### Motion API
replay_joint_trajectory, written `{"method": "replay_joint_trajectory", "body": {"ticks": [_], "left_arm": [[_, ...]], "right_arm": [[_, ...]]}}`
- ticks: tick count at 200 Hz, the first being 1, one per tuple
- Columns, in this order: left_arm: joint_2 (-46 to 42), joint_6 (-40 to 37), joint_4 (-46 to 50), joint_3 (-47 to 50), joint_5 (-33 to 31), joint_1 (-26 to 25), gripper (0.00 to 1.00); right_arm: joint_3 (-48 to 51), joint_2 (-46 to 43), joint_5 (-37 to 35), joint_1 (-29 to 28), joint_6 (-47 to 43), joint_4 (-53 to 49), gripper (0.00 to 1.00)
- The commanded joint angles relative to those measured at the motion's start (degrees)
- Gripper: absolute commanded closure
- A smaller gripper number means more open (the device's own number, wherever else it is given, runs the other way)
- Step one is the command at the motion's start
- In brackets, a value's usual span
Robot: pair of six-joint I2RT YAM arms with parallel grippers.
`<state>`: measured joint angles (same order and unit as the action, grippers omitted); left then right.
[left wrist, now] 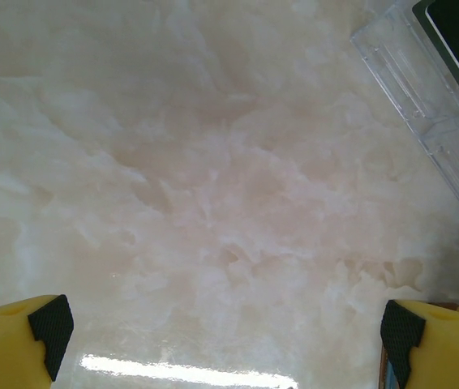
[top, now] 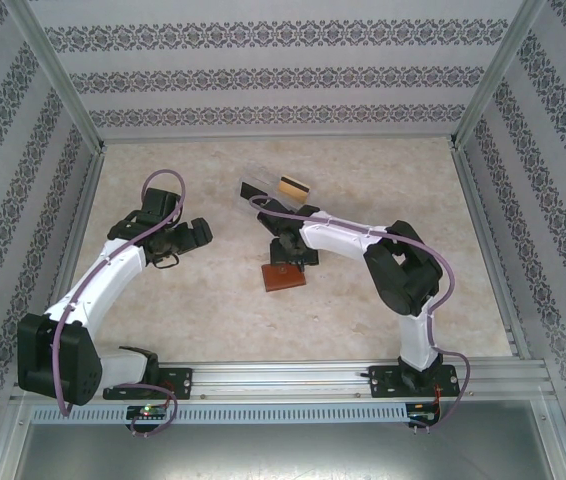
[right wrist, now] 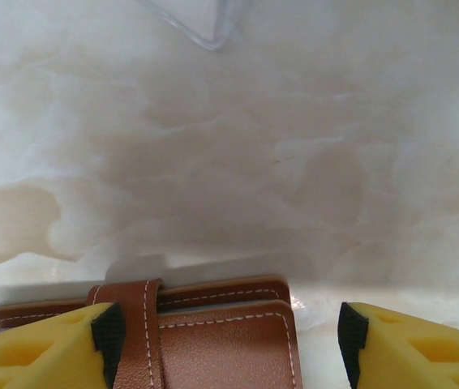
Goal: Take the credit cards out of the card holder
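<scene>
Brown holder (right wrist: pixel 221 356) lies shut beneath the right gripper (right wrist: pixel 228 328), lengthwise across its spread jaws. Left gripper (left wrist: pixel 225 324), likewise spread, is farther off.

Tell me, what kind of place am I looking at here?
Probably a robot test booth in a lab: a left arm and right arm bolted to a metal rail, a marble-look tabletop, and patterned wall panels enclosing it.

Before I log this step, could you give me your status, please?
Left gripper open, over table. Right gripper open, low over card holder. Card holder closed, strap across. Clear tray apart, path free.
</scene>
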<state>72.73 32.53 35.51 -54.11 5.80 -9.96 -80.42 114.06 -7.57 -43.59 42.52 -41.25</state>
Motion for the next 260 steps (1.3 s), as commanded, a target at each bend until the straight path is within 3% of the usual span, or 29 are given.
{"method": "replay_joint_trajectory", "body": {"ticks": [1,47,73,99,166,208,260], "left_arm": [[-0.5,-0.4,1.2,0.7,0.5,0.8,0.01],[-0.1,-0.4,0.8,0.6,1.7,0.9,0.01],[-0.2,0.4,0.5,1.0,2.1,1.0,0.01],[-0.1,0.7,0.2,1.1,2.5,1.0,0.01],[0.3,0.1,-0.1,1.1,5.8,1.0,0.01],[0.8,1.8,-5.0,3.0,14.1,1.1,0.00],[7.1,5.2,-12.6,4.1,28.3,-3.5,0.14]], "right_arm": [[3.2,-1.2,-3.8,0.8,3.2,-3.6,0.29],[13.3,-9.7,-5.2,2.6,10.5,-2.5,0.30],[15.5,-13.0,0.6,2.5,8.6,2.7,0.29],[12.2,-11.6,3.9,1.5,6.1,5.0,0.27],[10.9,-8.1,0.4,1.3,9.4,0.1,0.30],[18.8,-13.5,0.1,1.8,15.6,0.5,0.32],[19.9,-21.1,0.5,1.4,9.8,2.5,0.30]]}}
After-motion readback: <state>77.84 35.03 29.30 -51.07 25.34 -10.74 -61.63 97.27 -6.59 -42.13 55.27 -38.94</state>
